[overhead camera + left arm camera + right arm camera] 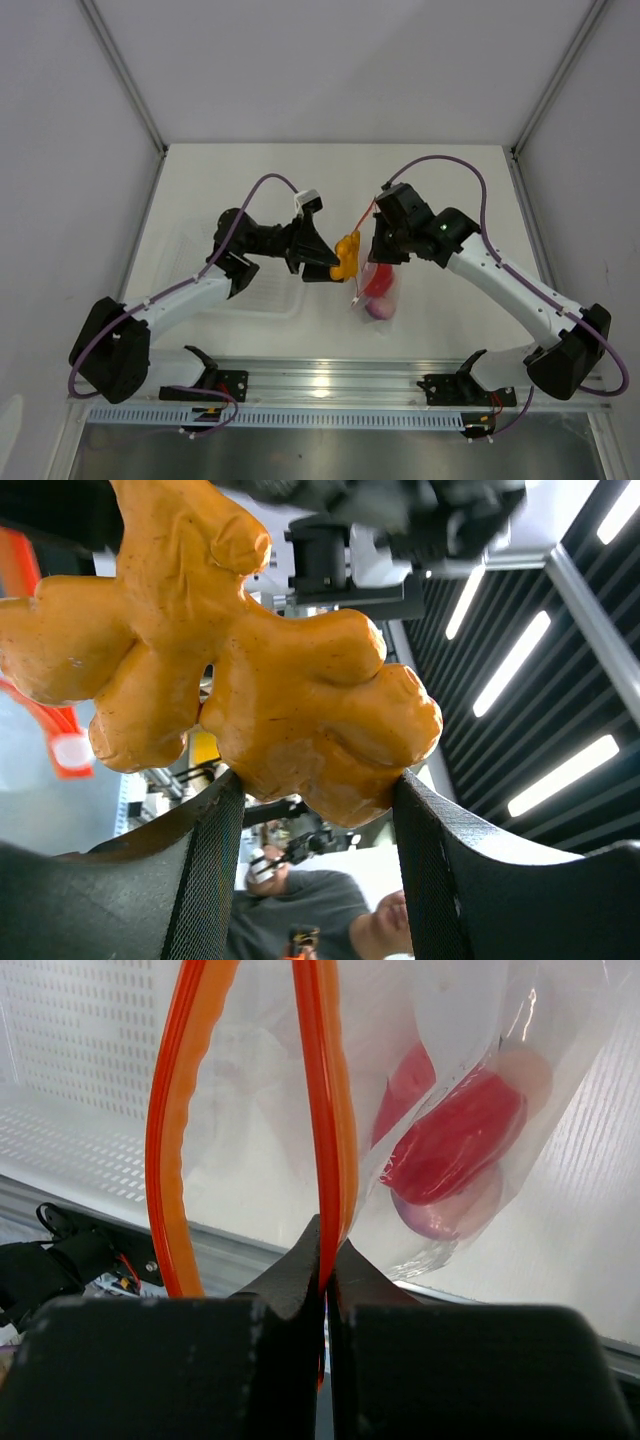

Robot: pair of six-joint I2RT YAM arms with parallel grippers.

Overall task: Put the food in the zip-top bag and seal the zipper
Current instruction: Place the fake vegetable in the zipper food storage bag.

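Note:
My left gripper [335,268] is shut on the lumpy orange-yellow food piece [346,255], held in the air just left of the bag's mouth; it fills the left wrist view [250,670] between my fingers [205,870]. My right gripper [378,250] is shut on one side of the red-orange zipper [325,1130] and holds the clear zip-top bag [378,292] hanging with its mouth open. The other zipper side [170,1130] bows away. The red pepper-like piece [455,1140] and the round purple piece [450,1215] lie at the bag's bottom.
A rigid clear tray [225,280] lies on the white table under the left arm. A metal rail [330,385] runs along the near edge. White walls enclose the back and sides.

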